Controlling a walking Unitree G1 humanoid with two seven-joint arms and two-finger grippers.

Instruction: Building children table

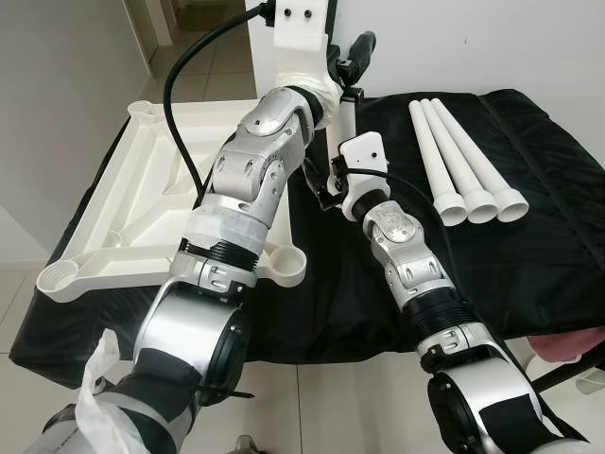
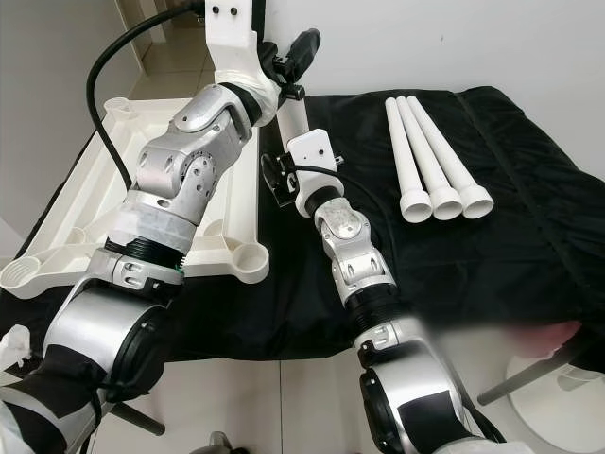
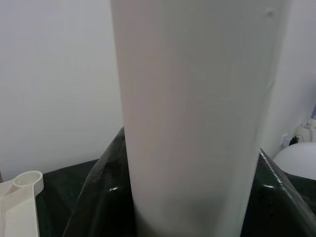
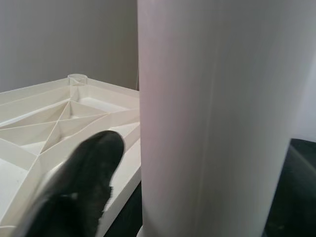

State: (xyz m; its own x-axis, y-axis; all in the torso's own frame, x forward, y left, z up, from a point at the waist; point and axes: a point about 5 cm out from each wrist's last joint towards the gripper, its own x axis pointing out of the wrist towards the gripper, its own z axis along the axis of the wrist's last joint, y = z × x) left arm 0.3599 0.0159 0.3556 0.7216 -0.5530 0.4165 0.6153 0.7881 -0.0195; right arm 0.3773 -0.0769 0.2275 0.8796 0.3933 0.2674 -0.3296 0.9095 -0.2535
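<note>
**Fourth leg held upright beside the tabletop**

My left gripper (image 1: 352,59) and right gripper (image 1: 326,182) are both on one white leg (image 1: 346,118), which is held upright in the air to the right of the tabletop (image 1: 151,194). The tabletop lies upside down on the black cloth (image 1: 529,236), ribs up, so its corner sockets face me and the legs can go in from above. The near right socket (image 1: 286,265) and the near left one are still open.

The left gripper takes the leg high up, the right lower down. My guess is that it is being passed from one gripper to the other. In both wrist views the leg runs straight up, very close. One black finger (image 4: 81,187) of the right gripper sits beside it. It looks clamped, but I cannot tell for certain whether either gripper is truly closed on the leg.

Three more legs (image 1: 463,161) lie side by side on the cloth to the right, flared ends toward me, within reach for later.
</note>
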